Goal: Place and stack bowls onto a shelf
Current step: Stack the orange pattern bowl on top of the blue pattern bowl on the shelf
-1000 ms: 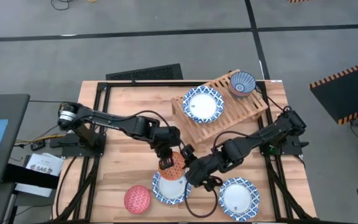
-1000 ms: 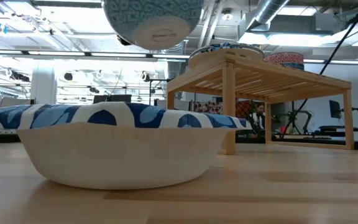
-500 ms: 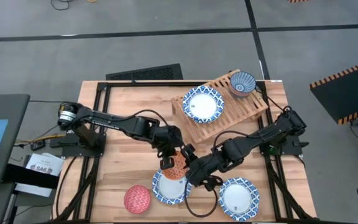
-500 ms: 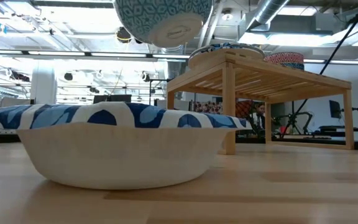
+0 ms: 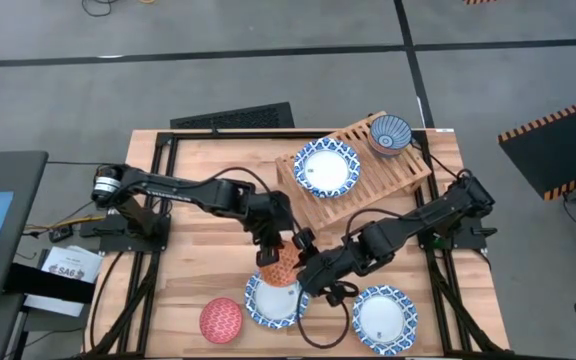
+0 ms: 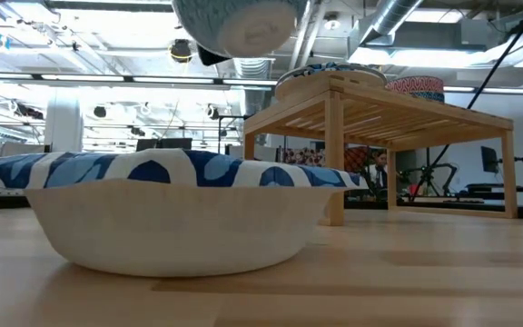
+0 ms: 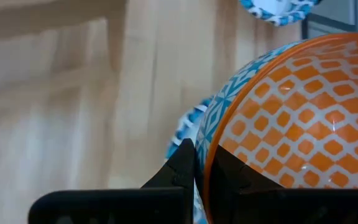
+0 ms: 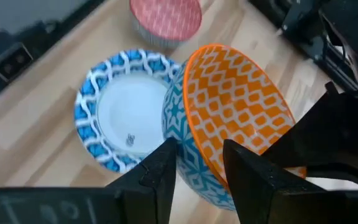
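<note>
An orange-lined bowl [image 5: 282,262] with a teal patterned outside hangs tilted over a wide blue-and-white bowl [image 5: 271,303] on the table. My left gripper [image 5: 271,257] is shut on it. My right gripper [image 8: 199,165] is open, one finger inside and one outside the same bowl's rim, on the side away from the left gripper. The low view shows the bowl's underside [image 6: 236,23] high above the table. The shelf [image 5: 363,178] at the far right carries a blue-and-white bowl [image 5: 326,167] and a small blue-grey bowl [image 5: 390,133]. My left gripper pinches the orange bowl's wall at the rim [image 7: 209,140], one finger on the orange inside and one on the teal outside. The fingers slant down from the table's left. The bowl is lifted clear and tilted, its orange inside facing partly up. My right gripper: whether its fingers [image 8: 160,171] touch the rim [image 8: 191,134], I cannot tell.
A red bowl [image 5: 221,320] sits near the front edge on the left, and another blue-and-white bowl [image 5: 383,318] at the front right. The two arms meet over the table's middle, close to the shelf's near corner.
The orange bowl has risen a little and tipped further in my left gripper's hold, drifting slightly toward the shelf. The bowls on the table and shelf have stayed put.
</note>
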Controlling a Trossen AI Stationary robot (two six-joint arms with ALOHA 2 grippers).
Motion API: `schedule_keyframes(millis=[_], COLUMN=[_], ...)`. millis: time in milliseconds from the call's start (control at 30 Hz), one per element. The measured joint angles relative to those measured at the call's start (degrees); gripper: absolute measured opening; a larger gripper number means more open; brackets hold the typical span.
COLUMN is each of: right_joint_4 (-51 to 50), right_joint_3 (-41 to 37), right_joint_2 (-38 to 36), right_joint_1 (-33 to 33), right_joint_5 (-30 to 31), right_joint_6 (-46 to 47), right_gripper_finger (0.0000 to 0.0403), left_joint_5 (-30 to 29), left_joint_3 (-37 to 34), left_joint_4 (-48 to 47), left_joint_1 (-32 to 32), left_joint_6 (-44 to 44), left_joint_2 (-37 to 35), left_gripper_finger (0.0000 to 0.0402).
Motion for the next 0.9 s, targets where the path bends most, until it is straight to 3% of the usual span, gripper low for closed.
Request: schedule_keyframes(millis=[233,733,900], right_joint_4=[-2.28,-5.27,-5.2], right_joint_3=[0.16,0.16,0.09], right_joint_2=[-0.13,0.3,0.39], right_joint_1=[-0.44,-3.3,-3.34], right_joint_5=[-2.24,-10.71,-10.7], right_joint_6=[-0.04,-0.85,-2.95], right_gripper_finger=[0.0135,0.013,0.0084], left_joint_5=[6.17,7.49,6.15], left_joint_3=[-0.08,3.52,3.52], left_joint_4=[-2.12,-5.08,-5.01], left_joint_1=[2.95,4.84,4.84], left_joint_6=[-8.95,-16.26,-15.72], left_joint_2=[-0.56,-0.6,-0.6], left_gripper_finger=[0.0003,0.0017,0.0017])
